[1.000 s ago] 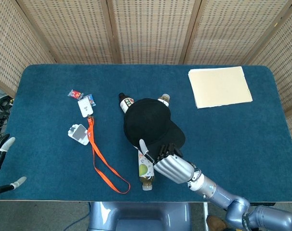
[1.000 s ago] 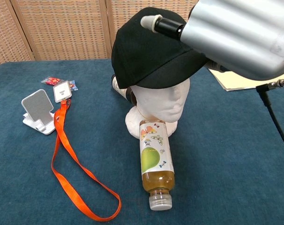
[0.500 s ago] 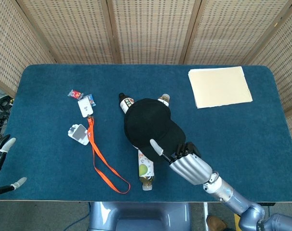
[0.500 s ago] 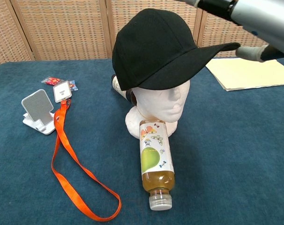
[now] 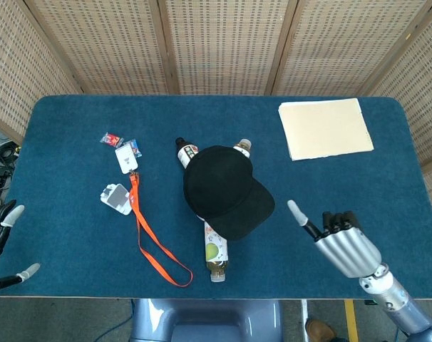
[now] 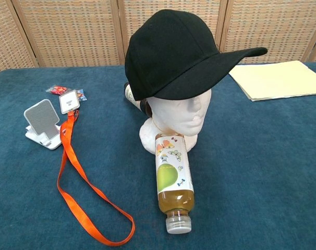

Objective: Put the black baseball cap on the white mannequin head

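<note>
- Our right hand (image 5: 342, 242) has let go of the black baseball cap (image 5: 226, 189) and moved away toward 3 o'clock. It is now well apart from the cap, with its fingers spread and nothing in it.
- The cap sits on the white mannequin head (image 6: 181, 113) near the middle of the worktop (image 5: 358, 192). Its brim points toward 4 o'clock in the head view.
- We think the job looks done, because the cap stays on by itself with no hand touching it.
- Our left hand (image 5: 1, 239) waits at the worktop's edge, at 8 o'clock. Only its fingertips show. They are apart and hold nothing.
- The chest view shows the mannequin's face under the cap. From above, the cap hides it fully.
- The chest view shows no hand at all now. Only the head view shows both hands.
- A drink bottle (image 6: 172, 181) lies touching the mannequin's base at 6 o'clock. An orange lanyard (image 6: 80, 182) lies at 8 o'clock.
</note>
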You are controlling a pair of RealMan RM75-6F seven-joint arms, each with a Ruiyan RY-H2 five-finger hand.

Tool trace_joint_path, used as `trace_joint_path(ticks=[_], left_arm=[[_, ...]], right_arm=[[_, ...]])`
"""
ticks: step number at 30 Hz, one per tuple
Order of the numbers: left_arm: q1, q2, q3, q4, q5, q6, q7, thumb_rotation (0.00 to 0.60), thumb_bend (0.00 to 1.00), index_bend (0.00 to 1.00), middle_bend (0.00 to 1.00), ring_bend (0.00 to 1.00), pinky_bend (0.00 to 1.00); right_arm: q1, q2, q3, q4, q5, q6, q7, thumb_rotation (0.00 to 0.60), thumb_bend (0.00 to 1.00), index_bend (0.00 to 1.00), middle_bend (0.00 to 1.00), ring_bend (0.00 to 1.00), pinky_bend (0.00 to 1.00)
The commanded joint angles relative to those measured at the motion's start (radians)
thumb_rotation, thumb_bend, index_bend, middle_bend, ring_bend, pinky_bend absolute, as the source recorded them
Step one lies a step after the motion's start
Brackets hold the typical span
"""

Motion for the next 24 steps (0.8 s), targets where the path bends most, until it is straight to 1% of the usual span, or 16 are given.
trace_joint_path(ticks=[1, 2, 3, 5, 6, 9, 12, 15, 18, 24], left_arm=[[0.005, -0.005, -0.001, 0.002, 0.006, 0.011, 0.007, 0.6, 0.0, 0.0, 0.0, 0.0, 0.0], [0.006, -0.006, -0.002, 0.003, 0.007, 0.014, 0.01, 0.6, 0.0, 0.0, 0.0, 0.0, 0.0], [0.009, -0.01, -0.004, 0.005, 0.009, 0.021, 0.016, 0.6, 0.0, 0.0, 0.0, 0.0, 0.0], [0.014, -0.021, -0.008, 0.011, 0.01, 0.035, 0.033, 0.6, 0.0, 0.0, 0.0, 0.0, 0.0], [0.015, -0.025, -0.01, 0.014, 0.012, 0.039, 0.039, 0.6, 0.0, 0.0, 0.0, 0.0, 0.0], [0.015, -0.039, -0.016, 0.03, 0.027, 0.055, 0.041, 0.6, 0.0, 0.0, 0.0, 0.0, 0.0], [0.015, -0.043, -0.017, 0.041, 0.033, 0.061, 0.034, 0.6, 0.0, 0.0, 0.0, 0.0, 0.0], [0.015, -0.042, -0.014, 0.045, 0.033, 0.058, 0.025, 0.6, 0.0, 0.0, 0.0, 0.0, 0.0], [0.016, -0.037, -0.012, 0.044, 0.03, 0.056, 0.018, 0.6, 0.0, 0.0, 0.0, 0.0, 0.0], [0.017, -0.035, -0.012, 0.044, 0.031, 0.057, 0.017, 0.6, 0.0, 0.0, 0.0, 0.0, 0.0]], right_arm=[[-0.088, 0.007, 0.001, 0.053, 0.171, 0.055, 0.175, 0.6, 0.0, 0.0, 0.17, 0.19, 0.32], [-0.096, 0.008, 0.002, 0.044, 0.196, 0.051, 0.193, 0.6, 0.0, 0.0, 0.06, 0.07, 0.17], [-0.113, 0.01, 0.005, 0.016, 0.246, 0.043, 0.231, 0.6, 0.0, 0.0, 0.02, 0.02, 0.09], [-0.137, 0.025, 0.002, -0.06, 0.312, 0.021, 0.299, 0.6, 0.0, 0.0, 0.0, 0.0, 0.02], [-0.144, 0.034, -0.003, -0.087, 0.327, 0.01, 0.319, 0.6, 0.0, 0.0, 0.0, 0.0, 0.01], [-0.16, 0.065, -0.028, -0.165, 0.356, -0.031, 0.381, 0.6, 0.0, 0.0, 0.0, 0.0, 0.0], [-0.165, 0.071, -0.047, -0.183, 0.359, -0.057, 0.435, 0.6, 0.0, 0.0, 0.0, 0.0, 0.0], [-0.171, 0.059, -0.064, -0.162, 0.369, -0.086, 0.493, 0.6, 0.0, 0.0, 0.0, 0.0, 0.0], [-0.182, 0.027, -0.069, -0.121, 0.387, -0.095, 0.534, 0.6, 0.0, 0.0, 0.0, 0.0, 0.0], [-0.197, -0.01, -0.072, -0.063, 0.392, -0.093, 0.552, 0.6, 0.0, 0.0, 0.0, 0.0, 0.0]])
